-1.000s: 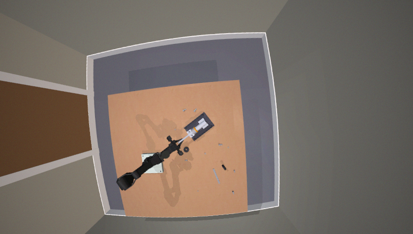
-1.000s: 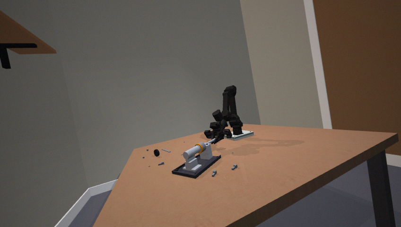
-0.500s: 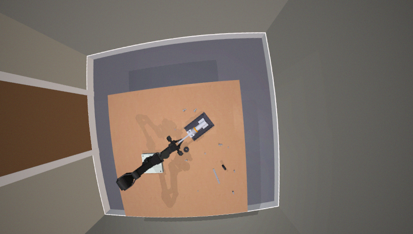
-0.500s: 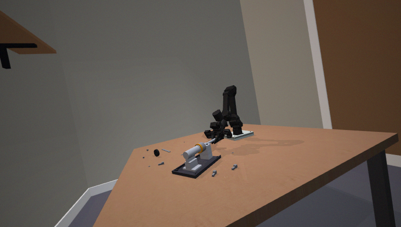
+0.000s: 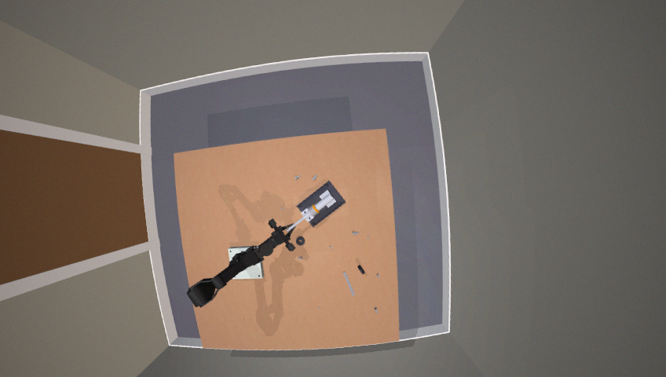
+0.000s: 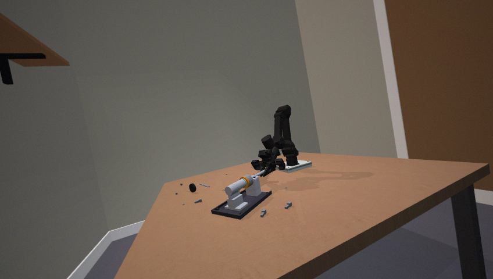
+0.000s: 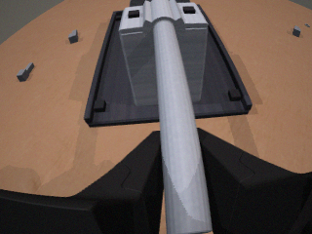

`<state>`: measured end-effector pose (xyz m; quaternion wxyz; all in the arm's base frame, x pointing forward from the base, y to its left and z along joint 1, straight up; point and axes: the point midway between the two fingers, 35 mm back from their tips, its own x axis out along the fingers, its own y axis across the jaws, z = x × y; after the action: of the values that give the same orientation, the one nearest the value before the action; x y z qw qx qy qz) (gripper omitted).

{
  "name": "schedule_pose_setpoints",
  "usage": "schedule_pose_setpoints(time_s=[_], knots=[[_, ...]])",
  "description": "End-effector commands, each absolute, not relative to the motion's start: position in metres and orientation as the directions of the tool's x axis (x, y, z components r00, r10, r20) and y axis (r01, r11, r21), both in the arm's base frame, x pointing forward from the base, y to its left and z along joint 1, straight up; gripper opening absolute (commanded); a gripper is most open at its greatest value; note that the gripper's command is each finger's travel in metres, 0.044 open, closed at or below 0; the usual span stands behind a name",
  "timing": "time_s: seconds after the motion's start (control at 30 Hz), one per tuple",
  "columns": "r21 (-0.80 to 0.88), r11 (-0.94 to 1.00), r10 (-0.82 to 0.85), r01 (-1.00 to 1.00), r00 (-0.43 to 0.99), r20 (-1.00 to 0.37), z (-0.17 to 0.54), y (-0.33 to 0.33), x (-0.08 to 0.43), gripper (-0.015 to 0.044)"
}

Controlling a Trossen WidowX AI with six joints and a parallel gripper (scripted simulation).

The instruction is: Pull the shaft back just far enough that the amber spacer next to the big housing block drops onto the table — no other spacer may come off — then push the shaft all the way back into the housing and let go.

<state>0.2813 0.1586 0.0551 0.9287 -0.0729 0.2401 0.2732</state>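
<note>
My gripper is shut on the light grey shaft, near its free end. The shaft runs through the notch of a white upright support. Beyond it, the amber spacer shows as a thin orange ring around the shaft line, between a grey ring on the support side and the thick white cylinder. It is up off the table. The wrist view does not show the spacer. The shaft's inner end is hidden.
The assembly stands on a dark base tray. Small grey clips lie beside it. A black ring lies near my gripper. A black disc and a thin grey bar are farther off.
</note>
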Motion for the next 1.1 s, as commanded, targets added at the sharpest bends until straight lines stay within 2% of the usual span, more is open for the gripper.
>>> schedule_pose_setpoints(time_s=[0.0, 1.07], knots=[[-0.006, 0.837, 0.476, -0.548, 0.734, -0.485, 0.0553, 0.1588, 0.2804, 0.0], [-0.006, 0.837, 0.476, -0.548, 0.733, -0.485, 0.0552, 0.1568, 0.2774, 0.0]])
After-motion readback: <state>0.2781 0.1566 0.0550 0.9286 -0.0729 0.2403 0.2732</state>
